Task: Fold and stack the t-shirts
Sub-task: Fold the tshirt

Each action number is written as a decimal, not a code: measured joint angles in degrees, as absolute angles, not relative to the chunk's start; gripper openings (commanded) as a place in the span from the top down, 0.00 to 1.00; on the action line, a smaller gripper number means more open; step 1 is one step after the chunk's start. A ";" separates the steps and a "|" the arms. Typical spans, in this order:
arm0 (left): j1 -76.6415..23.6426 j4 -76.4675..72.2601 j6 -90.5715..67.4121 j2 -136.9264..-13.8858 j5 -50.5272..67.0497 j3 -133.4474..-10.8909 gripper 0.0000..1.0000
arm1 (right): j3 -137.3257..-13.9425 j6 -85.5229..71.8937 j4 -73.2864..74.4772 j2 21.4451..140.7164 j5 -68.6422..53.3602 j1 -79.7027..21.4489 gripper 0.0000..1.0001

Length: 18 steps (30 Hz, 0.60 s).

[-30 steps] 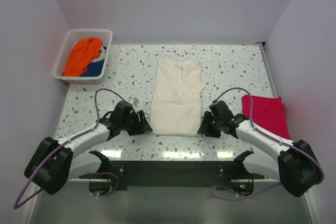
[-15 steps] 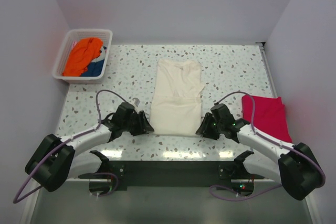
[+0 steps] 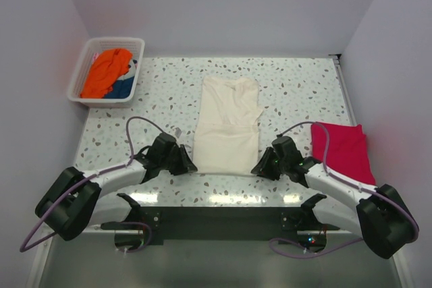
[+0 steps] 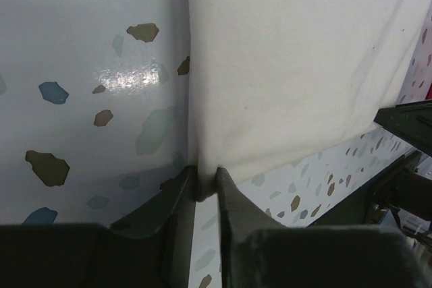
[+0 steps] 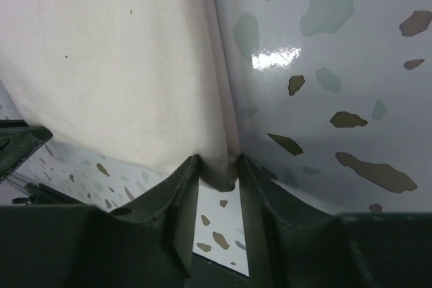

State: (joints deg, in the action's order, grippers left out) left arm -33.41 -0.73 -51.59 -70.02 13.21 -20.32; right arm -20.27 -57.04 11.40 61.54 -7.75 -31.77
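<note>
Cream t-shirt (image 3: 227,126) lies flat in the middle of the worktop (image 3: 304,85), already folded to a long strip. The red t-shirt (image 3: 341,150) lies folded at the right of the frame. The orange t-shirt (image 3: 104,71) and a blue one (image 3: 123,89) wait in the basket (image 3: 79,75) at the upper left. The left jaws pinch the strip's lower left corner and the right jaws pinch its lower right corner; each wrist view shows the cloth caught between them. I judge that the step in hand is to bring this lower edge up toward the collar end. To do it well, both arms should lift together, keep the edge stretched and level, and hold all layers, so that the fold lands square.
</note>
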 measured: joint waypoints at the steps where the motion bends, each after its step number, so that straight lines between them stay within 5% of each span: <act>1: -33.45 -0.69 -51.81 -70.06 13.17 -20.27 0.85 | -20.05 -57.25 11.33 61.41 -7.70 -31.77 0.75; 7: -34.26 0.62 -51.94 -69.93 13.08 -20.29 1.00 | -20.21 -56.36 14.35 59.46 -7.42 -31.79 1.00; 18: -38.74 11.11 -53.58 -58.41 12.82 -21.10 1.00 | -22.74 -51.46 27.51 45.30 -10.20 -31.88 1.00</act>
